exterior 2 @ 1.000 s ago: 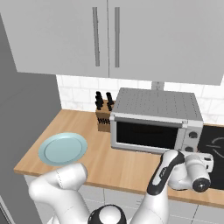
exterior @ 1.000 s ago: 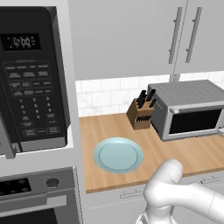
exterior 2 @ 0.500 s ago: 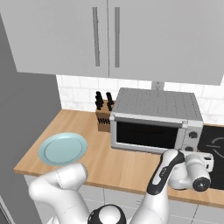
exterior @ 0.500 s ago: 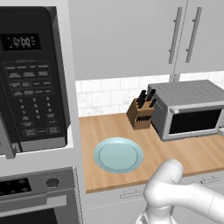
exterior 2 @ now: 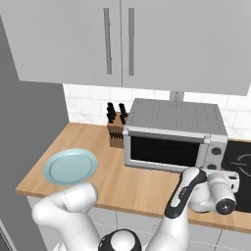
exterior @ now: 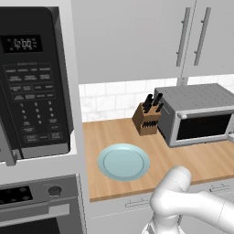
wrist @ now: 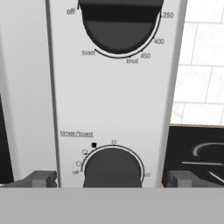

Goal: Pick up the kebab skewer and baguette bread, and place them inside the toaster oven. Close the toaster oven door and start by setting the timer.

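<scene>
The silver-grey toaster oven (exterior: 196, 114) (exterior 2: 174, 132) stands on the wooden counter, and its dark glass door (exterior 2: 164, 151) is shut. In the hand view my gripper (wrist: 112, 178) is open right in front of the oven's control panel. Its two fingertips (wrist: 42, 178) straddle the dark timer/toast knob (wrist: 113, 166) with a gap on each side. A black mark sits on the dial between off and 10. Above it is the temperature knob (wrist: 120, 26). The kebab skewer and the baguette bread are hidden or out of view.
A pale blue plate (exterior: 123, 162) (exterior 2: 70, 166) lies bare on the counter's left. A knife block (exterior: 147, 119) (exterior 2: 115, 132) stands beside the toaster oven. A black microwave (exterior: 34, 87) hangs at left, above a built-in steel oven (exterior: 41, 205). A black cooktop (exterior 2: 238, 157) lies right of the toaster.
</scene>
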You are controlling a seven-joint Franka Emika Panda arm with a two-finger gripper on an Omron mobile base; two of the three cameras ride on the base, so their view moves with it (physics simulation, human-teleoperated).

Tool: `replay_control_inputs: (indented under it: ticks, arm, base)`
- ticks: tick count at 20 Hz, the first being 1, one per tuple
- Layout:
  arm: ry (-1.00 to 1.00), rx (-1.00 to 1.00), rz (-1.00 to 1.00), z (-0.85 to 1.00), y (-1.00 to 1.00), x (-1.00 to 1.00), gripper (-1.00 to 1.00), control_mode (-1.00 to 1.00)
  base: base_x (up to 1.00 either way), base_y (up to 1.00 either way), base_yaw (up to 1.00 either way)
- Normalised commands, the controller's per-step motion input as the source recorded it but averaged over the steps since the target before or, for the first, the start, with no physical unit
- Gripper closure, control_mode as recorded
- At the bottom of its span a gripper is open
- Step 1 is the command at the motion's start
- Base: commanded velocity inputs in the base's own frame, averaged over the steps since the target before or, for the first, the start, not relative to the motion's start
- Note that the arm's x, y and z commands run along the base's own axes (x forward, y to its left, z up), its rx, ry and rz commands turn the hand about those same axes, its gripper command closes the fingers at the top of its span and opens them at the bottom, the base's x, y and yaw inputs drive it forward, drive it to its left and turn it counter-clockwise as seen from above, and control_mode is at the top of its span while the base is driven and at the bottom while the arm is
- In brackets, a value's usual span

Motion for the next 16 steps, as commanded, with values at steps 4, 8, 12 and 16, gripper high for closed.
replay_control_inputs:
  ticks: [4,8,12,16]
  arm:
    - [0.00,0.00,0.00,0.00,0.00,0.00,-1.00,-1.00]
    - [0.00,0.00,0.00,0.00,0.00,0.00,1.00,-1.00]
    - [0.00,0.00,0.00,0.00,0.00,0.00,1.00,-1.00]
    - [0.00,0.00,0.00,0.00,0.00,0.00,1.00,-1.00]
  base:
    - [0.00,0.00,0.00]
    - [0.00,0.00,0.00]
    - [0.00,0.00,0.00]
    - [0.00,0.00,0.00]
